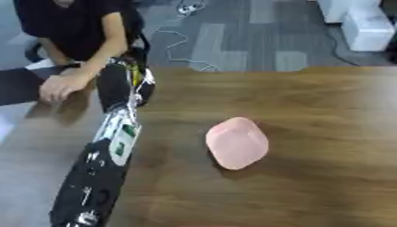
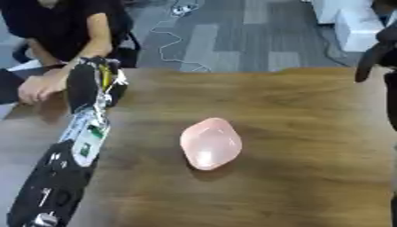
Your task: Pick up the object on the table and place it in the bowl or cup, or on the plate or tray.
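A pink, rounded plate (image 1: 236, 142) lies flat near the middle of the brown wooden table (image 1: 310, 106) with nothing on it. My left arm runs up the table's left side. Its black hand (image 1: 122, 84) is at the far left edge of the table, well to the left of the plate. A bit of yellow (image 1: 136, 76) shows at the hand, but I cannot make out what it is or how the hand holds it. In the right eye view a dark part of my right arm or hand (image 2: 375, 53) hangs over the table's far right edge, blurred.
A person sits beyond the far left corner, one bare hand (image 1: 60, 87) resting on the table beside my left hand. White boxes (image 1: 364, 24) and cables (image 1: 182, 44) lie on the floor behind the table.
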Controlling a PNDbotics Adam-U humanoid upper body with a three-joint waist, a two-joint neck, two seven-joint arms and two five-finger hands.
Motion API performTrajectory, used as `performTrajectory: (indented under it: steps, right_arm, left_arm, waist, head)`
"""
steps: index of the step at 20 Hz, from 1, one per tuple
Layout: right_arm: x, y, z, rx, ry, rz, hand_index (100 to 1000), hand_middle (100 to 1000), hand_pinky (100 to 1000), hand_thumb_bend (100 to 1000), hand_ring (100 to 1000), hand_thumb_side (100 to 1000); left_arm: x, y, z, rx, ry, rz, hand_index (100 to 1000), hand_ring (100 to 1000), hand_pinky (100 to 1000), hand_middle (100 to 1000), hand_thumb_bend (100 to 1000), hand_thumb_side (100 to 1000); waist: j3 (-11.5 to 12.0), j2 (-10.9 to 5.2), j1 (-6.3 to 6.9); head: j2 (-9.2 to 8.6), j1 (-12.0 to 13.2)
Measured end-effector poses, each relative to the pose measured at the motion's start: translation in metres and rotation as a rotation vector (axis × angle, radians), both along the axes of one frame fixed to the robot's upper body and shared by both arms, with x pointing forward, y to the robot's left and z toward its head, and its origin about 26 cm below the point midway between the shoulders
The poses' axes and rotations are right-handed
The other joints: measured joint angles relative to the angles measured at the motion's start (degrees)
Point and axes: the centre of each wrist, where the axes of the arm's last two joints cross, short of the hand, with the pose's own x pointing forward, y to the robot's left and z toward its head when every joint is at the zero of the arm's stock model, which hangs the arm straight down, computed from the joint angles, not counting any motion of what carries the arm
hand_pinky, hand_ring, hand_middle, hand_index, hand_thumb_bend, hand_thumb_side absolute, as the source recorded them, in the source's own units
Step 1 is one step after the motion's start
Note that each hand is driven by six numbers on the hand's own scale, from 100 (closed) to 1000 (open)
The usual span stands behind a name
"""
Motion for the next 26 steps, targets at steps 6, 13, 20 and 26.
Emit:
performTrajectory:
  steps: [6, 13, 20, 26]
  right_arm:
    - [0.000, 0.001, 0.000, -0.007, 0.000, 0.007, 1000, 596, 326, 175, 464, 1000]
    - [0.001, 0.002, 0.001, -0.012, -0.003, 0.015, 1000, 594, 325, 174, 462, 1000]
    - [0.001, 0.004, 0.002, -0.013, -0.004, 0.024, 1000, 593, 325, 165, 461, 1000]
    - [0.002, 0.005, 0.004, -0.010, -0.004, 0.033, 1000, 593, 325, 162, 460, 1000]
  left_arm:
    - [-0.006, -0.021, 0.021, 0.063, 0.029, -0.208, 116, 100, 100, 100, 453, 100]
    - [-0.003, -0.044, 0.009, 0.154, 0.098, -0.357, 120, 100, 100, 100, 481, 100]
    - [-0.004, -0.069, -0.014, 0.151, 0.120, -0.454, 119, 100, 100, 100, 445, 100]
    - [-0.013, -0.093, -0.044, 0.136, 0.177, -0.547, 118, 100, 100, 100, 399, 100]
  waist:
    - [-0.44, 0.00, 0.03]
    - [-1.00, 0.03, 0.27]
    - [-1.71, 0.11, 0.37]
    - [-2.23, 0.14, 0.47]
  head:
    - [0.00, 0.01]
    - [0.00, 0.00]
    - [0.01, -0.44]
    - [0.02, -0.50]
